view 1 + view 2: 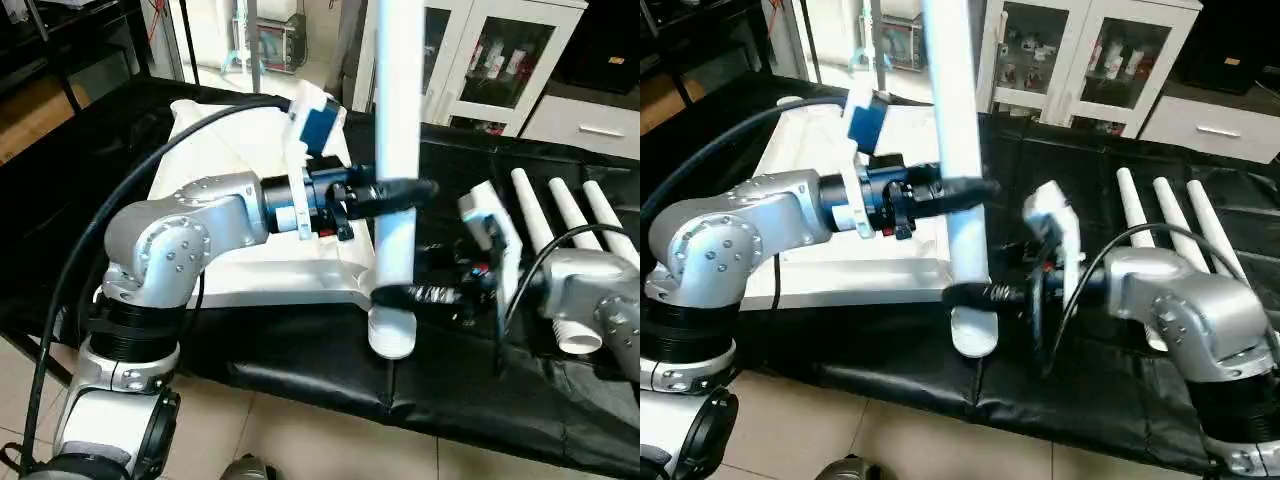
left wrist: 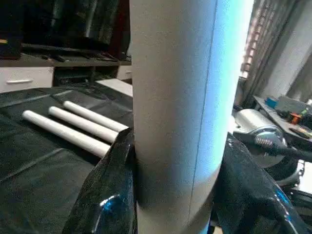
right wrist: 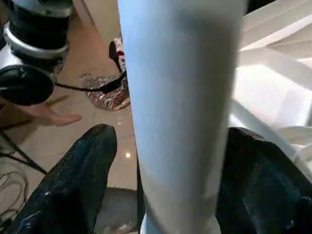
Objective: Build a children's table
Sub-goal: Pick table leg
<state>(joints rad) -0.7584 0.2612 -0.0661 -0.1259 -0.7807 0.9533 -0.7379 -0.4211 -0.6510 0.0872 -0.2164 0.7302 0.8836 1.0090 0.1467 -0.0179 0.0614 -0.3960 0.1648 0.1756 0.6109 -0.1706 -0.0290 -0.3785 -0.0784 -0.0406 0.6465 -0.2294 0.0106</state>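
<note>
Leg (image 1: pixel 397 150) upright at the top's (image 1: pixel 250 265) near corner, left tool (image 1: pixel 392 195) pinching it mid-shaft, right tool (image 1: pixel 405 295) spread around it lower down without gripping; best kept plumb over the socket, then screwed in by turning.

The upright leg (image 1: pixel 396 150) runs out past the picture's top edge, so its upper end is unseen. The left arm hides part of the table top (image 1: pixel 240 150); the near socket is perhaps behind the leg
</note>
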